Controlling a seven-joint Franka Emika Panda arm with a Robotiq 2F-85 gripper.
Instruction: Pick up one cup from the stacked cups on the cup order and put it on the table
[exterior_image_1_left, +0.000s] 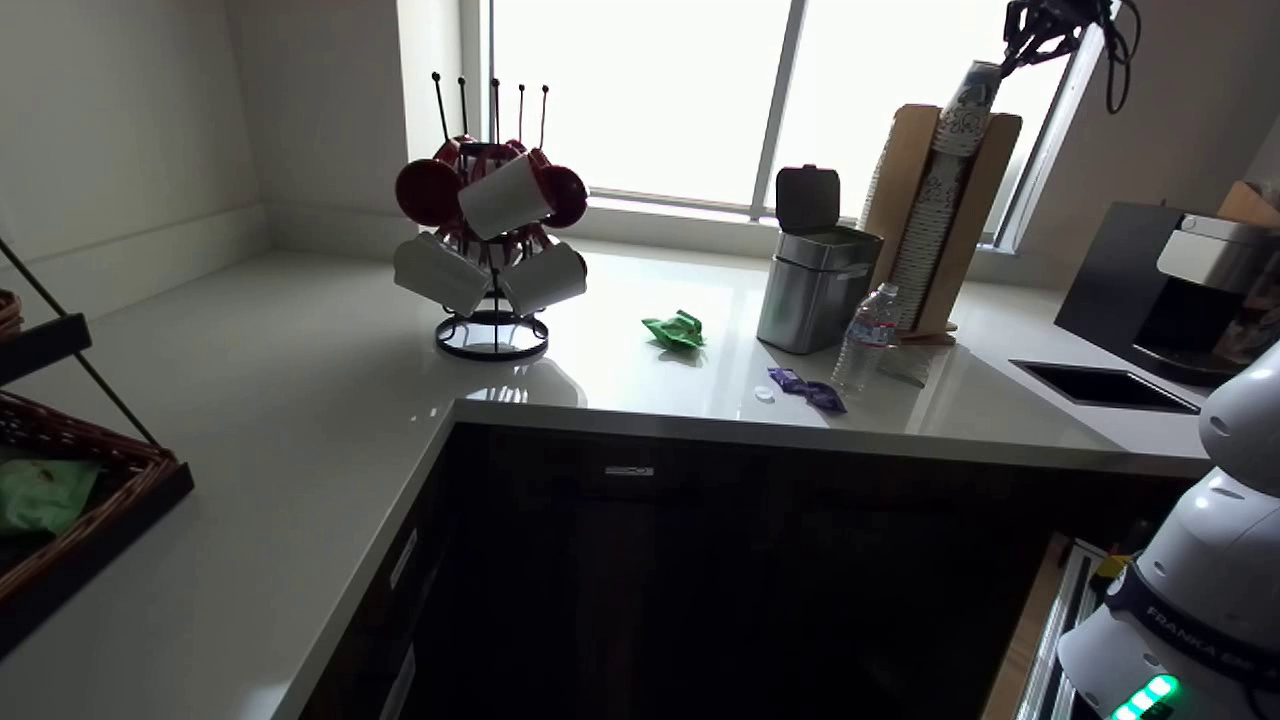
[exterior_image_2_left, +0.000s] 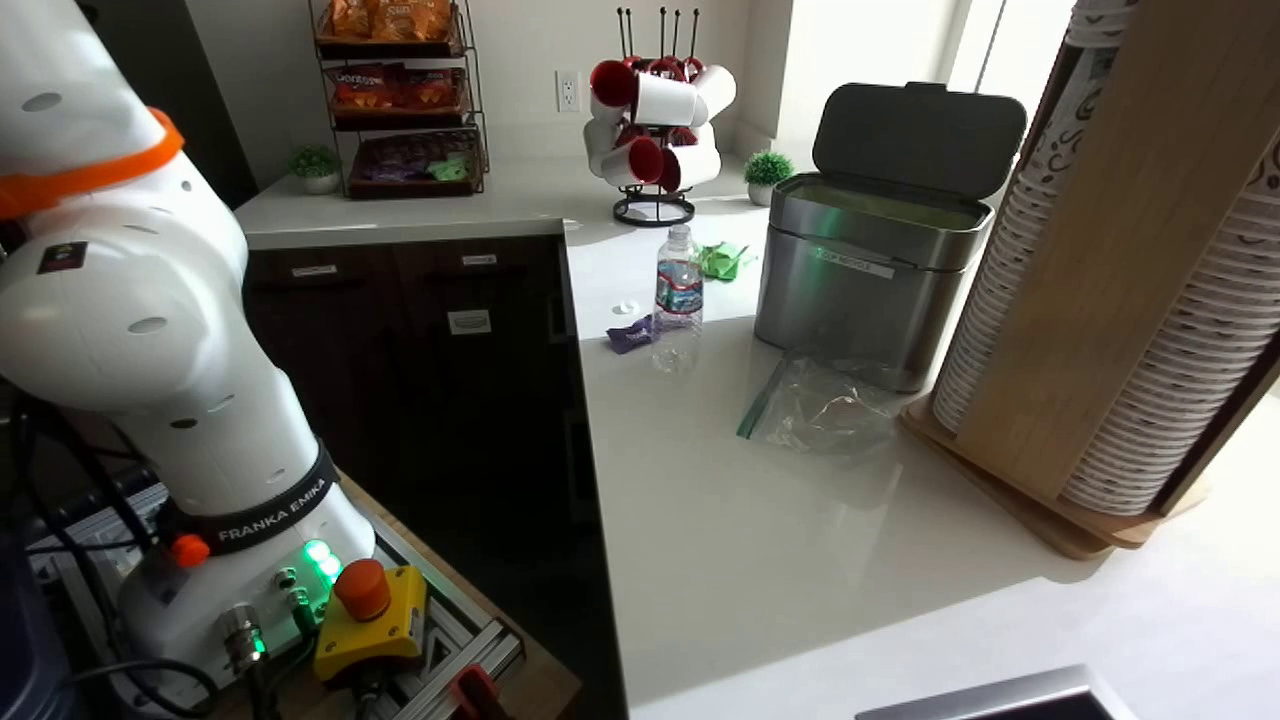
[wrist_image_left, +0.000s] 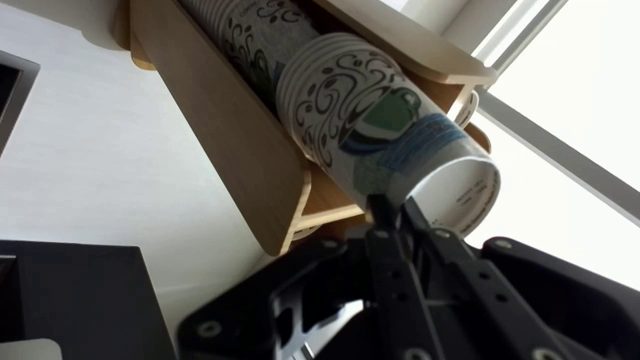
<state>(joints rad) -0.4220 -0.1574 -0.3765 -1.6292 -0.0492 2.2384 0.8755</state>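
A tall wooden holder (exterior_image_2_left: 1110, 270) stands on the pale countertop (exterior_image_2_left: 690, 520), its side panels (wrist_image_left: 225, 130) flanking stacks of paper cups (exterior_image_2_left: 1185, 390). Left of it in both exterior views is a steel canister (exterior_image_2_left: 860, 300), its dark lid (exterior_image_2_left: 915, 140) raised. A clear plastic bag (exterior_image_2_left: 825, 410) lies near the canister's foot; toward the near edge stands a water bottle (exterior_image_2_left: 677, 310), with a purple wrapper (exterior_image_1_left: 800, 388) and a small white disc (exterior_image_1_left: 764, 394) to its left. Left of the canister is a green wrapper (exterior_image_1_left: 676, 328), and farther left a wire rack (exterior_image_1_left: 490, 355) of red and white mugs (exterior_image_1_left: 505, 198). In an exterior view a dark recess (exterior_image_1_left: 1100, 383) and a black and silver machine (exterior_image_1_left: 1110, 280) are right of the holder.

The cup (wrist_image_left: 385, 125) tops one stack, narrow end up, several nested rims at its lower end. That lower end is between the panels; the upper end sticks out past them. The gripper (wrist_image_left: 396, 204) is at this upper end, its black linkage (exterior_image_1_left: 1045, 28) above and to the right in an exterior view. Its fingers (wrist_image_left: 382, 210) pinch the cup's upper edge, one outside the wall, one inside.
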